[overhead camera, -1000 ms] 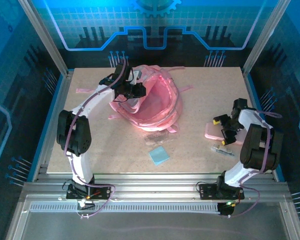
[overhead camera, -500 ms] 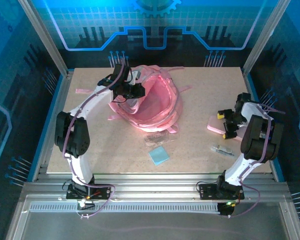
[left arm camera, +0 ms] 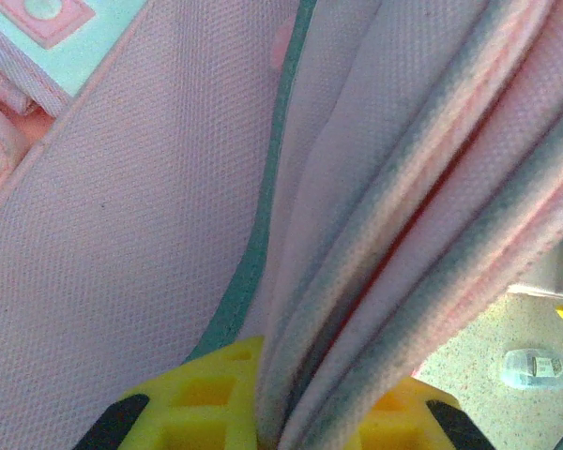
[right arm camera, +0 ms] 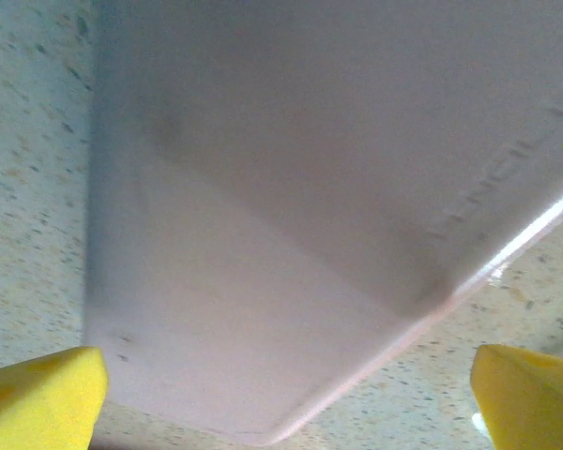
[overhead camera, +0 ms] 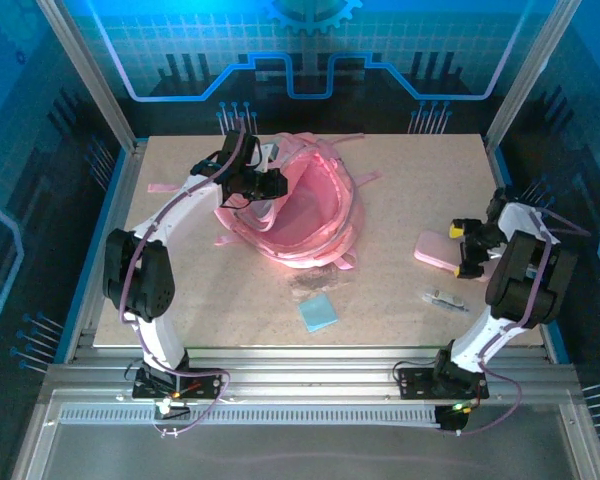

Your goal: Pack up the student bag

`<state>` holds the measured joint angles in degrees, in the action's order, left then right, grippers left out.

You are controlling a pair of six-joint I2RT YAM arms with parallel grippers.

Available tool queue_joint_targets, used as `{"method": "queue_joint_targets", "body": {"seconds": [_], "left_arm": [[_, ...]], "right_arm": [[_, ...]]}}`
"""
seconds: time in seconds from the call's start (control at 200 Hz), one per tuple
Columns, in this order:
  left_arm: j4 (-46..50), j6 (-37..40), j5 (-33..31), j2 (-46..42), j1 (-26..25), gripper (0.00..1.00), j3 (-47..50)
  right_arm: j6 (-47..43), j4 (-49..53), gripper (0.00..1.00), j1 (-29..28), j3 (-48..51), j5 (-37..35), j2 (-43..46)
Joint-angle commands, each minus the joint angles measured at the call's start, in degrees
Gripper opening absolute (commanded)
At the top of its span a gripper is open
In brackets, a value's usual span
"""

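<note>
Left hand (left arm camera: 291, 417) half-lost among student bag (left arm camera: 122, 234) folds

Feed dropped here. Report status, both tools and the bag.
Left tool shut on student bag rim, mouth held open. Right tool open, astride pink case. Blue pad loose near bag.

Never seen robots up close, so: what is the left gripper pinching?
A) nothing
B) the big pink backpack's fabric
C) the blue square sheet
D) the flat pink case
B: the left wrist view shows folds of the student bag pinched in the shut left gripper.
</note>
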<state>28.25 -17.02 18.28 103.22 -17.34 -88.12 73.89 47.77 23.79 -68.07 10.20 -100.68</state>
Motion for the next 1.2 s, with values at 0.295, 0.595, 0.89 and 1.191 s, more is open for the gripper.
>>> {"method": "queue_joint_targets", "body": {"seconds": [0.295,0.595,0.89,1.191], "left_arm": [[-1.83,-1.38,3.0,-2.99,0.47,0.05,-0.1],[-2.32,-1.95,3.25,-3.16,0.47,0.04,0.0],[-2.94,-2.02,3.25,-4.08,0.49,0.05,0.71],[-3.01,-1.71,2.59,-4.15,0.73,0.06,1.02]], "right_arm": [[5.01,5.93,1.0,0.24,-5.42,-0.82,-5.77],[-2.72,7.72,1.0,-9.49,-13.96,-4.11,-9.76],[-11.88,8.52,1.0,-14.16,-18.68,-4.26,-12.33],[-40.53,14.55,0.99,-12.15,-25.93,-19.12,-6.98]]}}
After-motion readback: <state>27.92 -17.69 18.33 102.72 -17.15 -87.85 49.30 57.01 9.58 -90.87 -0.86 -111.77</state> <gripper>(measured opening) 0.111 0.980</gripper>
